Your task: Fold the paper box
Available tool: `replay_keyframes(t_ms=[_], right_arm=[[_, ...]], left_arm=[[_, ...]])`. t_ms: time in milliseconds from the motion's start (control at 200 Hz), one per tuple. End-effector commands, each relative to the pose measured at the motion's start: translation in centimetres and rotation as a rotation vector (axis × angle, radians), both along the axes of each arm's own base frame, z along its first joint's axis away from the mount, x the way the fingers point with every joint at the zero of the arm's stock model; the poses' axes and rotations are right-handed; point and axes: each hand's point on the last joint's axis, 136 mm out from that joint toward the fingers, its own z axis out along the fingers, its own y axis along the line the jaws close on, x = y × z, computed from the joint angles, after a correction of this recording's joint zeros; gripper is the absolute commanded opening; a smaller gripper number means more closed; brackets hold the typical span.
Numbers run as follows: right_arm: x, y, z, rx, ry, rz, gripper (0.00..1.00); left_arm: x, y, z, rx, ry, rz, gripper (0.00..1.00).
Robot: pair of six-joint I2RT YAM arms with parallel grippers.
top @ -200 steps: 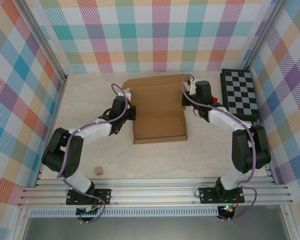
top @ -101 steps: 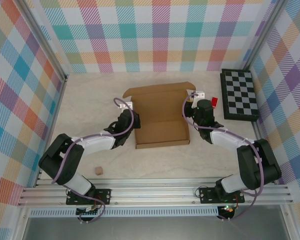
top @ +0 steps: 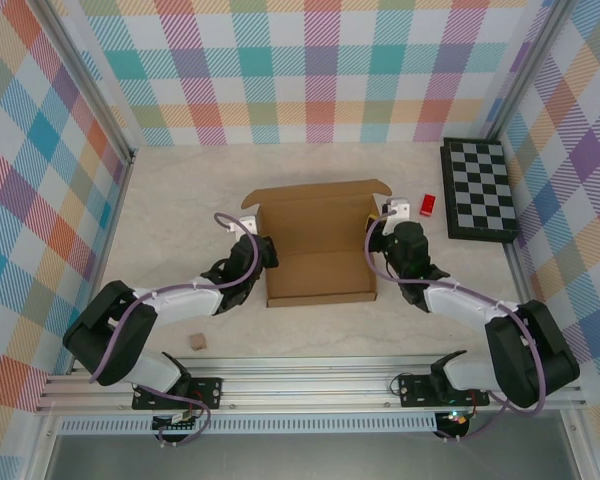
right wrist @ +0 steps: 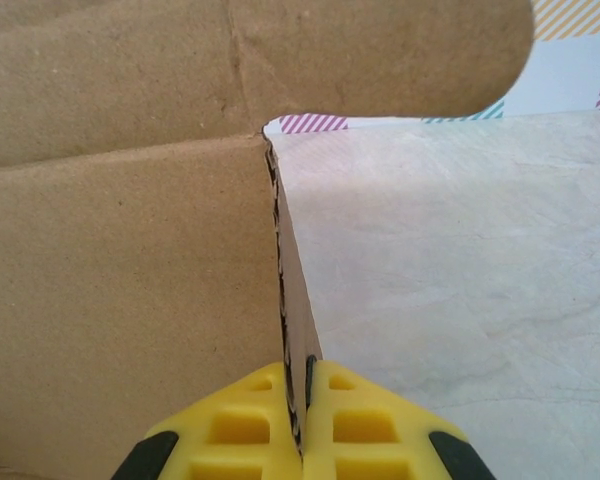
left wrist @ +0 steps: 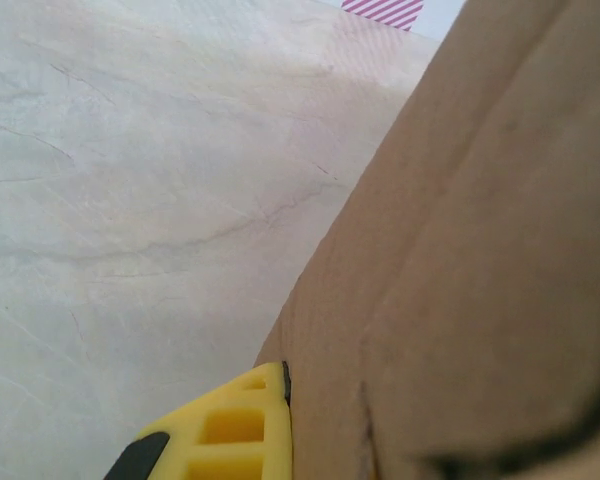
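Both arms are drawing the paper box [top: 318,250] back toward 6 o'clock, and it is now lying mid-table [top: 180,200]. The left gripper [top: 263,250] at 9 o'clock and the right gripper [right wrist: 302,425] at 3 o'clock are pinching its side walls, jaws almost fully closed. This is probably positioning it for closing.

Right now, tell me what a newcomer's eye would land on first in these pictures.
The brown paper box at the centre of the table, half folded, with the left jaws and right jaws each shut on a raised side wall. Next, the black-and-white checkered board at the far right, with a small red block beside it.
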Motion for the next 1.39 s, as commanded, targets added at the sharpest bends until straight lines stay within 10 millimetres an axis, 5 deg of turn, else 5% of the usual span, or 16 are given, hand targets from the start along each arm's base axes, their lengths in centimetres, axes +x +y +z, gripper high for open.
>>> replay_keyframes(t_ms=[0, 100, 215, 575, 960, 1105, 1390], right_arm=[[-6.4, 3.9, -8.4, -0.037, 0.302, 0.231, 0.00], [-6.6, 3.2, -8.9, -0.037, 0.301, 0.199, 0.00], [-5.4, 3.3, -7.9, -0.053, 0.241, 0.180, 0.00], [2.4, 5.3, -1.8, -0.045, -0.024, 0.230, 0.00], [8.9, 5.6, 4.3, -0.049, -0.293, 0.208, 0.00], [10.1, 5.5, 3.8, -0.001, -0.297, 0.198, 0.00], [8.1, 3.7, -2.2, -0.016, -0.163, 0.150, 0.00]], left_arm=[[-5.1, -5.9, -2.9, -0.067, 0.129, -0.246, 0.06], [-5.3, -4.7, -4.0, -0.034, 0.090, -0.217, 0.07], [-3.9, -3.7, -3.0, 0.093, -0.024, -0.217, 0.07], [4.4, -3.6, 0.9, 0.135, -0.173, -0.278, 0.07], [10.5, -5.1, 5.3, 0.199, -0.354, -0.328, 0.07], [11.8, -5.7, 3.3, 0.194, -0.323, -0.337, 0.07], [9.4, -5.6, -1.6, 0.178, -0.180, -0.318, 0.08]])
